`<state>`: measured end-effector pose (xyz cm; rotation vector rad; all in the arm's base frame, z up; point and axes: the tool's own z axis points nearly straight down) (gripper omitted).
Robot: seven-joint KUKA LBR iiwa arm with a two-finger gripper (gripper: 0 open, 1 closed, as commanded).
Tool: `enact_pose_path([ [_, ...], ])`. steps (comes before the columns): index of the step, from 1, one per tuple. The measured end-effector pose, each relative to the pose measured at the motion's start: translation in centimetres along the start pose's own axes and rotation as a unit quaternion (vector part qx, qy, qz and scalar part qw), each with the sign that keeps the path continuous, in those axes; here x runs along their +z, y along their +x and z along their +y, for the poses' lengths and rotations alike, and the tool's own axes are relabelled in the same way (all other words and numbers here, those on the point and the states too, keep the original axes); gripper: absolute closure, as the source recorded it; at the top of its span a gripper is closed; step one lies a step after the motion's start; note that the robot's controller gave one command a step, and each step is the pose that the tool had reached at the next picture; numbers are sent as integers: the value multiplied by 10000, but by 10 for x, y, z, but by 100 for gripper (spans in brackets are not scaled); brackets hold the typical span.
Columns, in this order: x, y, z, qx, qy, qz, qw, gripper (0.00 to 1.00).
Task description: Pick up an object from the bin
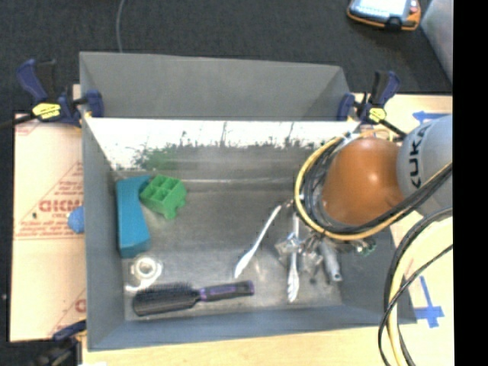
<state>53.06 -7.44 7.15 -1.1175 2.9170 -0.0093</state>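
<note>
Looking down through the camera view, you see the arm reaching in from the right. Its orange cover (360, 180), ringed by yellow and black cables (309, 175), hangs over the right part of the grey bin (213, 90). Below that cover the gripper (311, 259) sits low, near the bin's right front corner. You cannot tell whether it is open or closed, because its metal parts blend with what lies under it, so you cannot tell either whether it grips anything.

The thing nearest to the gripper is a short white plastic utensil (293, 282). It lies on the bin floor just beside the gripper's left edge and points toward the front wall; whether the two touch cannot be made out. A longer white plastic spoon (258, 242) lies slantwise to the left of it, its handle end rising toward the gripper and its bowl end lower left, toward the middle of the floor.

Along the front wall you see a black hairbrush (164, 300) with a purple handle, the handle pointing right toward the utensils. Just above the brush head sits a small white ring (144, 268). Farther back on the left side a blue block (131, 218) lies lengthwise, and a green ribbed block (163, 195) touches its upper right corner. These left-hand things are well apart from the gripper.
</note>
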Motion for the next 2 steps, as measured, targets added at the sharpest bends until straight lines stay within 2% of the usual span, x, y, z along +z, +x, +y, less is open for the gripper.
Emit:
enact_pose_path([
  [1, 0, 0, 0, 5, -1, 0, 10000, 100],
  [2, -28, 2, 2, 12, -50, 39, 10000, 100],
])
